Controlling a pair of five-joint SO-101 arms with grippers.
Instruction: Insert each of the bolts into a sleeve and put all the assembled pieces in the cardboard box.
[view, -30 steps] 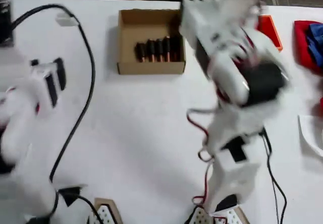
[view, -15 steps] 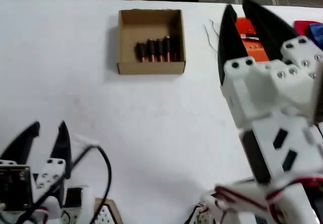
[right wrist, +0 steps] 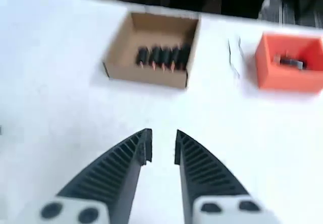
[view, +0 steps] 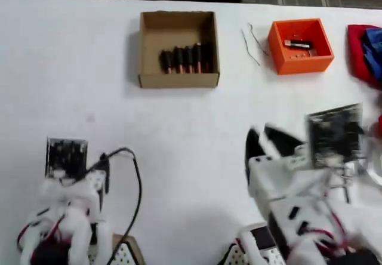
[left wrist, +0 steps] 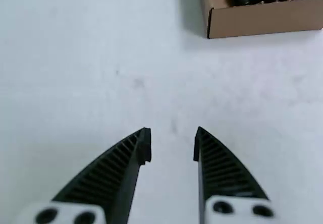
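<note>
Though cropped at left wrist, cardboard box [view: 178, 80] shows whole from above

Seems a robotics lab or hobby workshop. Told by a plain white table [view: 179, 133], bare circuit boards [view: 64, 156] and a loose black cable [view: 138, 181] on the arms [view: 65, 217], plus an orange parts tray [view: 301, 64] and cardboard box [view: 179, 80] ahead of the right gripper [right wrist: 161, 146].
</note>
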